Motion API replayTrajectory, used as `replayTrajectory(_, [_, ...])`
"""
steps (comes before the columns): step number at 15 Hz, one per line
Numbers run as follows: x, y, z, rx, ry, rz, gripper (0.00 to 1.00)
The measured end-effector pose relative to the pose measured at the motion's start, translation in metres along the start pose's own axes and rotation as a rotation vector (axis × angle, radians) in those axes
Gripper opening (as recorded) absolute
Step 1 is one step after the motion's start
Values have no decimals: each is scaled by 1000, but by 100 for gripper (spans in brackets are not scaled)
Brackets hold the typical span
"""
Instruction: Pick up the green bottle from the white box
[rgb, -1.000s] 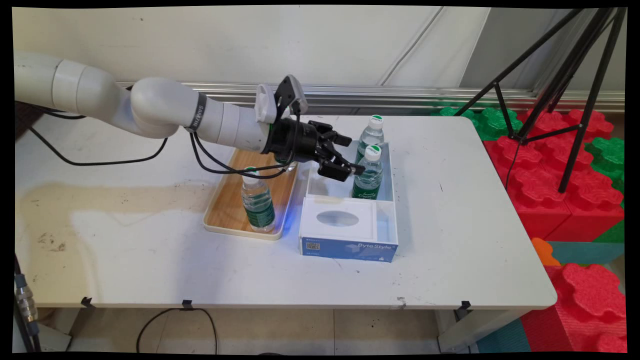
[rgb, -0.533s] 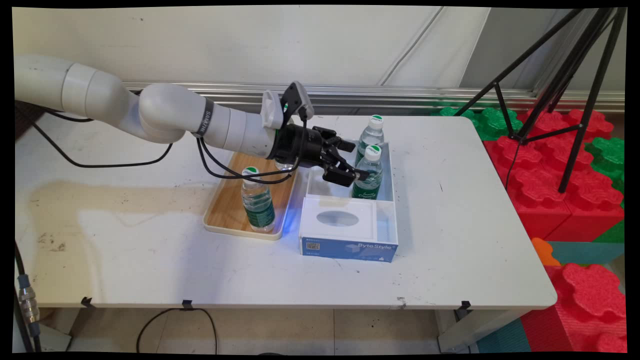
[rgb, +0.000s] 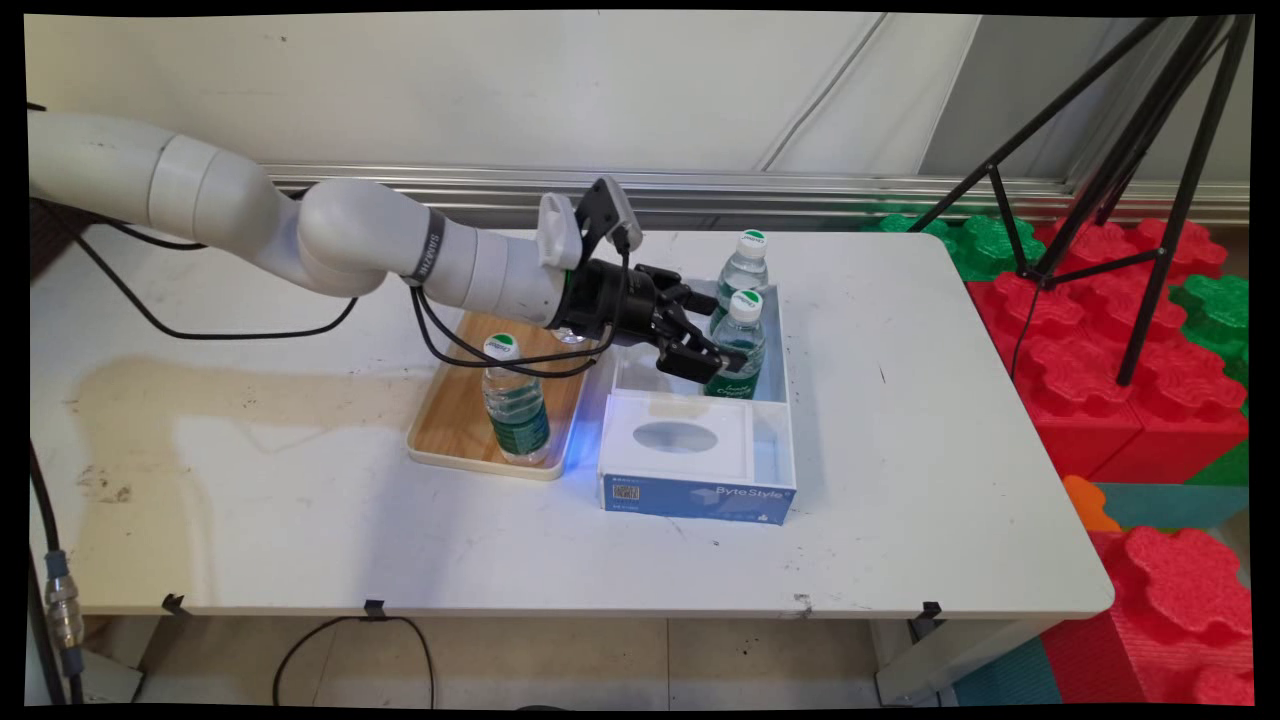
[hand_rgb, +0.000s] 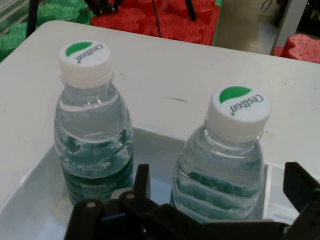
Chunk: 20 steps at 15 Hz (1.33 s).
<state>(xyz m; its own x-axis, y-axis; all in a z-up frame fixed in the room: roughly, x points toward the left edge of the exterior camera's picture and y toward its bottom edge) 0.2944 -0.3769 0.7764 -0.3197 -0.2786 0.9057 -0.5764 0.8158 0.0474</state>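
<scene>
White table (rgb: 900, 420); open jaws probably around bottle (hand_rgb: 222, 160).

Your arm (rgb: 330, 235) is glossy white, built of rounded tubular links that swell at bulbous joints, with a dark band bearing small lettering ringing the forearm. You see a white disc-shaped flange at the wrist and a black-and-grey camera module (rgb: 603, 215) mounted above it. Thin black cables (rgb: 480, 342) loop beneath the forearm, and another black cable trails back along the table. Your gripper (rgb: 712, 335) is matte black, a cylindrical body leading into an angular linkage of bars and two blocky fingers (hand_rgb: 142, 182), with round pivot pins showing in the hand view.
</scene>
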Motion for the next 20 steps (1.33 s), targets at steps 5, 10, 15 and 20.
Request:
replayTrajectory(5, [-3,3,13,-5,-7,-7,100])
replayTrajectory(10, [-3,5,24,-8,-8,-9,100])
replayTrajectory(15, [-5,4,32,-9,-22,4,100])
replayTrajectory(20, [-8,2,37,-10,-36,12,100])
